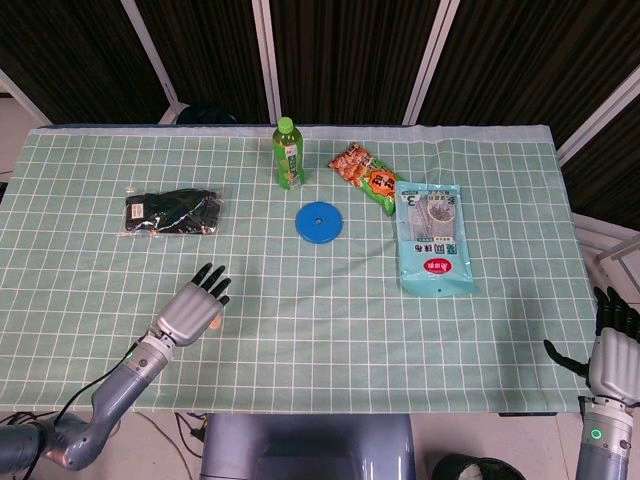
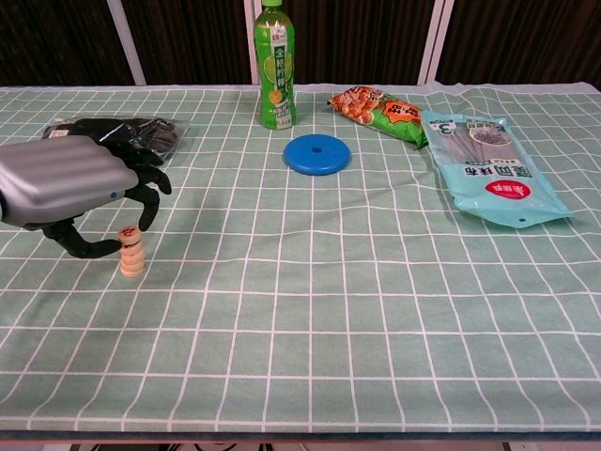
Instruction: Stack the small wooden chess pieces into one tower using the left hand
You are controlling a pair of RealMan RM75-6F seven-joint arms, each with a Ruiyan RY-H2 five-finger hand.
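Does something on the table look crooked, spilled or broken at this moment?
Little stands out. The chess piece tower stands upright beside the left hand, though its top piece sits slightly tilted. The bottle is upright; nothing looks spilled.

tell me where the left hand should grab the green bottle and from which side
Judging by its pose, grip the green bottle around its labelled middle, coming from the side, from the front left where the left hand is. It stands upright and its body is round, so fingers can wrap it; the cap end is narrow.

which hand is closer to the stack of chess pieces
Left. The left hand hovers right beside the stack of chess pieces; the right hand hangs off the table's far right edge.
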